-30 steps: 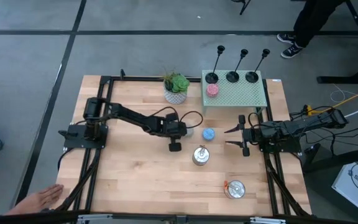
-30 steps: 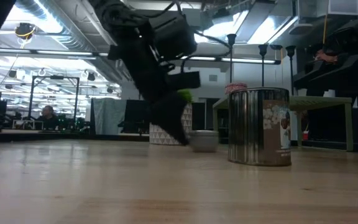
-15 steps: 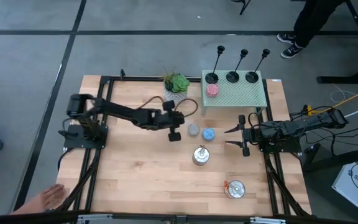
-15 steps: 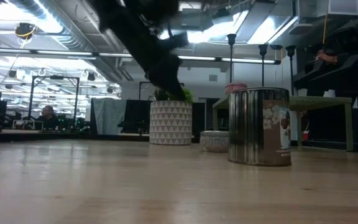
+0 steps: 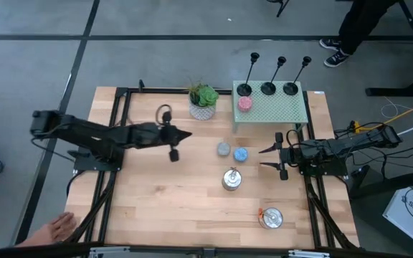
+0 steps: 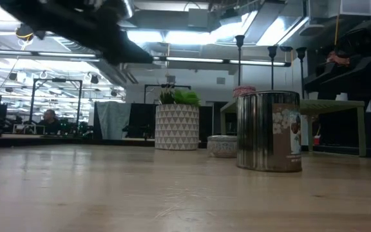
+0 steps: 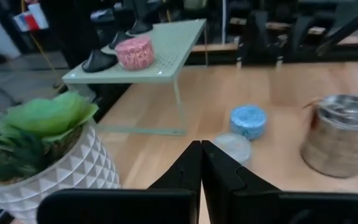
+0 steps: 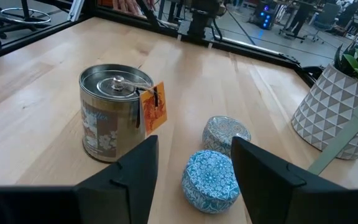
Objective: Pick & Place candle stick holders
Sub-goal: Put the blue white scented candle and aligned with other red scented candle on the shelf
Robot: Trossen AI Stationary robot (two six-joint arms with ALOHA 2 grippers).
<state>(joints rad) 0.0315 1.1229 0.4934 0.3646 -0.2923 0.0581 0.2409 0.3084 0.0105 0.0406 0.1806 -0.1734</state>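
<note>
Three candle stick holders stand in a row on the green perforated shelf, beside one pink candle. On the tabletop: one grey candle, one blue candle, two silver tins, one potted plant. Left pincer clenched, empty; since a second ago it has pulled back from the grey candle toward its own side. Right pincer released, parked, unmoved.

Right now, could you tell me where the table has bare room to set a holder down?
The wood is bare along the near edge left of the tagged tin, below the left gripper. It is crowded between the green rack, the grey candle, the blue candle, the centre tin and the right gripper.
</note>
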